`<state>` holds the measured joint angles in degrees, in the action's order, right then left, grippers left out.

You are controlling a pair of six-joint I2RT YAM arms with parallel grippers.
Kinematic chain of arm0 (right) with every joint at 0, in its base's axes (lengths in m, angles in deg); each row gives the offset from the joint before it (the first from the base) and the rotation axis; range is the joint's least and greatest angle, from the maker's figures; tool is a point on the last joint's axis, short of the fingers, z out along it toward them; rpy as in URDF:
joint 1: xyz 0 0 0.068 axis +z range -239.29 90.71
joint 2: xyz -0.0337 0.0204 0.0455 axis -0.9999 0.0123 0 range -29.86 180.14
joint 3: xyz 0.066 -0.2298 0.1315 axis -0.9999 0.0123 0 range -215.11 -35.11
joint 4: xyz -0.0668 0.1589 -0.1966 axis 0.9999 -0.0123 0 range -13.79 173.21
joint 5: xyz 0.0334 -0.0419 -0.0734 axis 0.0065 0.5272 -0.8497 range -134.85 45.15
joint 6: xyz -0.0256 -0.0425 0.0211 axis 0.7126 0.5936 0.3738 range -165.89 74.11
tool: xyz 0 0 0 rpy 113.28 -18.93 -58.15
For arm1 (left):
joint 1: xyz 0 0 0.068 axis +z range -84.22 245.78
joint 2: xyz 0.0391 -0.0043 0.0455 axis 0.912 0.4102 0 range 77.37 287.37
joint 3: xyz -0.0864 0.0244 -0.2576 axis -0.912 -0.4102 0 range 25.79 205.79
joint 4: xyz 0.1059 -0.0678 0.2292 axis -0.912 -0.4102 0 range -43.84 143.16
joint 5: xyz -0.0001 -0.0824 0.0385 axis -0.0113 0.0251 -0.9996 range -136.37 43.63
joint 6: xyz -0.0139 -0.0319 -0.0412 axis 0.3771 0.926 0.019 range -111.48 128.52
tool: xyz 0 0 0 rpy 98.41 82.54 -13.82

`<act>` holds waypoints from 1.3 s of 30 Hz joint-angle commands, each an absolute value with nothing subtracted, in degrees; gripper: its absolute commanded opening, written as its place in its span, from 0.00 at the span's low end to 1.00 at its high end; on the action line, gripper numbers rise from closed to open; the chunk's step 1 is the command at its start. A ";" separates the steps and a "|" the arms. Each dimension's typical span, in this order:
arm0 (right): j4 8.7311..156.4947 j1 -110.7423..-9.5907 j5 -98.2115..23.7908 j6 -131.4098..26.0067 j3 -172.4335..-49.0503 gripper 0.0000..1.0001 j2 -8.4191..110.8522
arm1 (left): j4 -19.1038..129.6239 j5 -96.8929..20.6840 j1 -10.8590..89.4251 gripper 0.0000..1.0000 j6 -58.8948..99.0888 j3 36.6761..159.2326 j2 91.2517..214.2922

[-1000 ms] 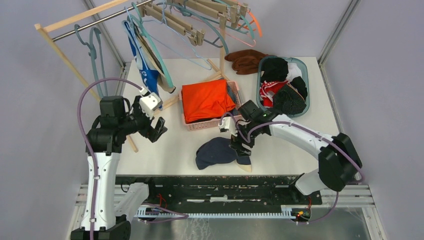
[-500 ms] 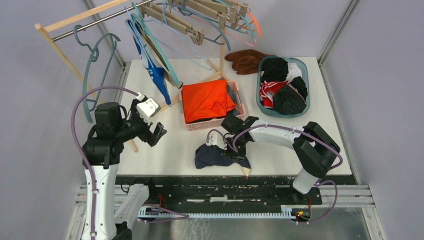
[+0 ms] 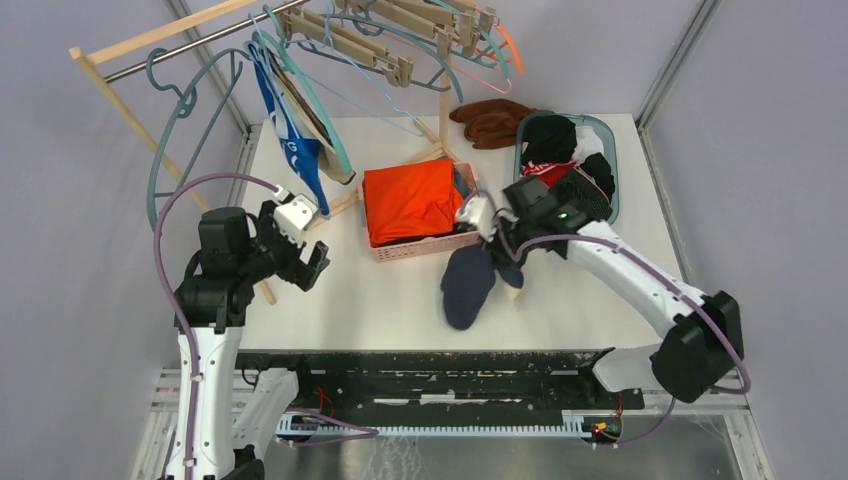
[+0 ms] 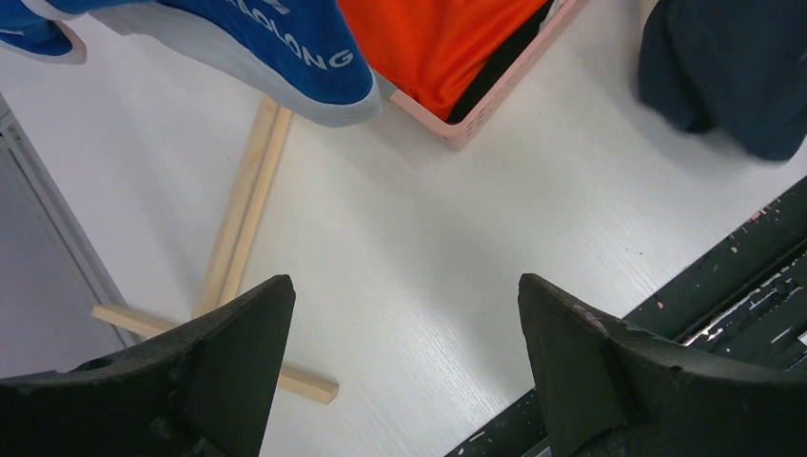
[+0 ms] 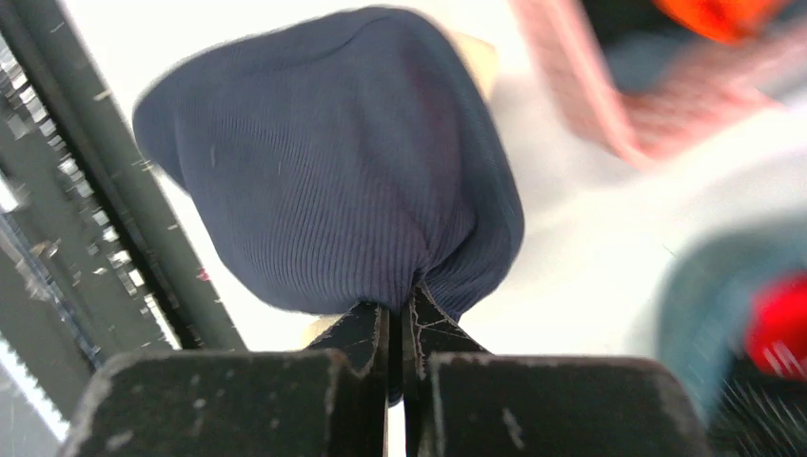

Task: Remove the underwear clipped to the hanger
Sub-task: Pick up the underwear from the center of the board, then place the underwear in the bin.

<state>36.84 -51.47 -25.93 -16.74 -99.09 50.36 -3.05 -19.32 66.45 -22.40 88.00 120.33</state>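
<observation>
Judging by the layout, the navy brief (image 3: 468, 285) is clamped by the right gripper (image 5: 400, 328) (left gripper (image 4: 400, 367) spread, empty) while the blue brief (image 3: 290, 140) is yet to be unclipped.

bright, even light from above; faint soft shadows on white table (image 3: 360, 295). right wrist view: navy underwear (image 5: 333, 171) sharp, far right edge smeared with blur.

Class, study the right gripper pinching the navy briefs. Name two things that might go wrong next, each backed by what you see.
1. The right gripper pinches only a small fold of the navy briefs, so the hanging fabric may slip free.
2. A beige cloth tip pokes out beside the briefs. If it belongs to something still clipped on, it may drag along.
</observation>
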 commanded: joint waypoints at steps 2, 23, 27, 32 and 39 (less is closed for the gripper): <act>35.75 -64.80 -29.94 -20.78 -105.16 0.01 42.84 | 0.64 -21.01 66.55 0.94 -19.32 88.02 120.08; 34.31 -96.85 -41.42 -32.99 -161.68 0.01 79.71 | 0.73 -23.07 66.58 0.94 -19.06 87.62 118.35; 33.97 -96.73 -40.53 -34.33 -164.15 0.01 86.35 | 0.62 -22.99 66.57 0.95 -19.34 87.49 117.85; 33.88 -94.68 -39.74 -33.99 -160.92 0.02 91.84 | 0.64 -23.46 66.53 0.95 -19.39 87.49 117.65; 33.38 -93.00 -40.56 -33.80 -154.87 0.08 98.97 | 1.19 -26.43 66.62 0.96 -18.58 87.80 117.11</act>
